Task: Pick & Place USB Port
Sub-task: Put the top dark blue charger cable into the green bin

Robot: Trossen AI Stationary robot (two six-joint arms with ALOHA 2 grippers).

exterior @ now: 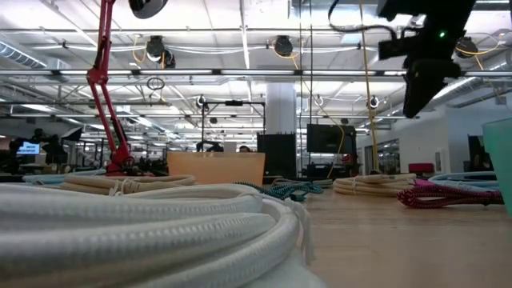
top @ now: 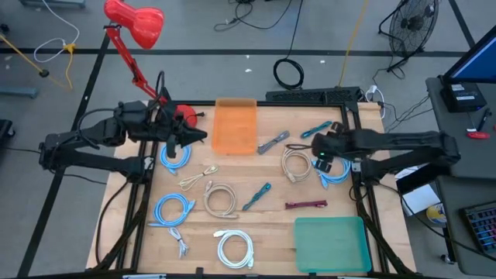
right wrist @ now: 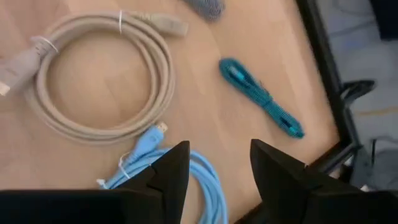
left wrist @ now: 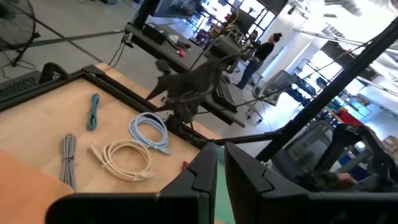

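Several coiled and bundled USB cables lie flat on the wooden table (top: 271,221). My right gripper (top: 314,147) hangs open in the air at the table's right, above a light blue coil (right wrist: 144,152), with nothing between its fingers. A beige coil (right wrist: 163,59) and a teal bundle (right wrist: 261,99) lie close by. The low view shows this gripper (exterior: 413,104) well clear of the tabletop. My left gripper (top: 200,136) is held high at the far left, next to the orange tray (top: 235,124). Its fingers (left wrist: 205,174) are shut with nothing between them.
A green tray (top: 332,244) sits at the near right corner. Also on the table are a maroon cable (top: 305,204), a white coil (top: 235,248), two more light blue coils (top: 172,209) and a grey bundle (top: 273,142). A red desk lamp (top: 133,23) stands at the far left corner.
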